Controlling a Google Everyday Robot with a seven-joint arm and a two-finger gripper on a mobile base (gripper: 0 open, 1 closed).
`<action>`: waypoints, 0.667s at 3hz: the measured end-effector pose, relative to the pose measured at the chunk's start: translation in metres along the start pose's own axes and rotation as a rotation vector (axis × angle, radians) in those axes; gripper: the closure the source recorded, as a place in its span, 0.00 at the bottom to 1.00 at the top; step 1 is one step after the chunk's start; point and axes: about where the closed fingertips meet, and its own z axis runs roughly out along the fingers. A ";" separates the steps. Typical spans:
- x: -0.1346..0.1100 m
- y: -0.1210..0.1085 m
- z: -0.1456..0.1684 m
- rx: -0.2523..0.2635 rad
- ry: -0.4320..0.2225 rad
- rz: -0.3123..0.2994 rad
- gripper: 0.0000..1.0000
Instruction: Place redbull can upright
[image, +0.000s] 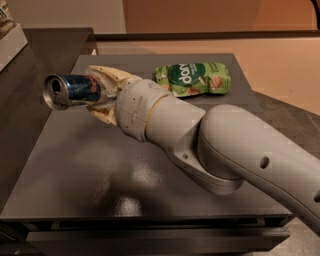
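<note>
The redbull can (70, 91) is blue and silver with a shiny top and pull-tab. It lies on its side in the air above the left edge of the dark table (100, 175), its top facing left toward the camera. My gripper (95, 92) is shut on the can, its cream fingers (107, 76) above and below the can's body. The grey arm reaches in from the lower right across the table.
A green snack bag (195, 78) lies flat at the back of the table, right of the gripper. A dark counter runs along the left side. A light shelf edge (10, 40) sits at the far upper left.
</note>
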 end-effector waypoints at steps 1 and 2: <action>-0.002 -0.002 0.001 0.005 0.002 -0.006 1.00; -0.001 -0.004 -0.002 0.021 0.072 -0.088 1.00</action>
